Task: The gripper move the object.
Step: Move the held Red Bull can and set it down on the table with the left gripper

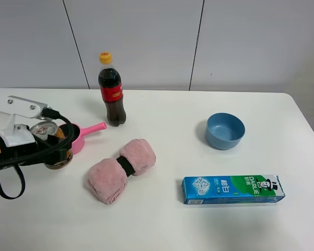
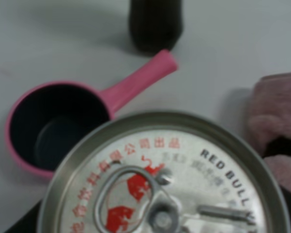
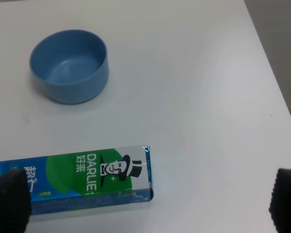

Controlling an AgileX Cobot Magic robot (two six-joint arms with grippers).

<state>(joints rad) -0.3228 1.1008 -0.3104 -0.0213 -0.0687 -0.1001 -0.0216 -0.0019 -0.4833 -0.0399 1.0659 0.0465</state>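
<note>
The gold-and-red drink can (image 1: 44, 129) is held up over the table's left side, inside my left gripper (image 1: 56, 150), whose black claw closes around its body under a white mount (image 1: 8, 125). In the left wrist view the can's silver pull-tab top (image 2: 169, 184) fills the lower frame, with dark jaw parts just showing at both lower corners against its rim. My right gripper (image 3: 146, 201) is open and empty, its black fingertips (image 3: 7, 199) wide apart above a toothpaste box (image 3: 87, 174). The right gripper is out of the exterior view.
A small pink pot (image 1: 85, 134) (image 2: 58, 126) stands right behind the can, and a cola bottle (image 1: 112, 94) behind that. A rolled pink towel (image 1: 120, 170) lies to the can's right. A blue bowl (image 1: 225, 130) and the toothpaste box (image 1: 233, 189) lie on the right half.
</note>
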